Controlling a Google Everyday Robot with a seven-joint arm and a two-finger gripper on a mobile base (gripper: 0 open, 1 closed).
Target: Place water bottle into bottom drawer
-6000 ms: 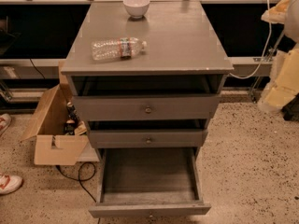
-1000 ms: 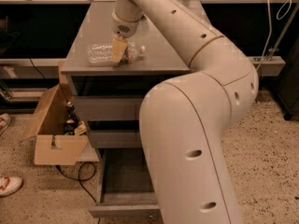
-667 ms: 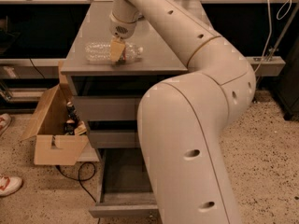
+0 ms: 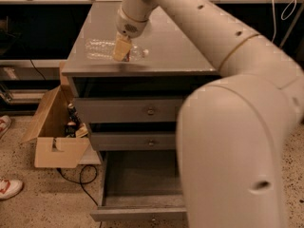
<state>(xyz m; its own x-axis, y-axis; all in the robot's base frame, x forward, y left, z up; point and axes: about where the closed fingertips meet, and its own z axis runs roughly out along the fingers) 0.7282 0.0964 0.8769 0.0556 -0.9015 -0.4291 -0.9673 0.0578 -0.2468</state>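
Note:
The water bottle (image 4: 99, 49) is clear plastic and is held on its side just above the grey cabinet top (image 4: 180, 46), near the front left edge, with its cap end to the right. My gripper (image 4: 121, 49) reaches down from the white arm (image 4: 190, 18) and sits over the middle of the bottle, a little above the cabinet top. The bottom drawer (image 4: 137, 179) is pulled out below, its inside bare, its front panel (image 4: 133, 214) low near the floor. The arm's big link (image 4: 237, 151) hides the drawer's right part.
Two shut grey drawers (image 4: 128, 110) sit above the open one. A cardboard box (image 4: 54, 148) with small dark bottles (image 4: 72, 115) stands on the floor at the left, with a black cable (image 4: 78, 179) beside it. Shoes (image 4: 8, 188) show at the far left.
Six seconds ago the arm was at the right edge of the view and the bottle lay alone. In the last second the gripper stays at the bottle; the arm's big link has shifted right, uncovering more of the drawers.

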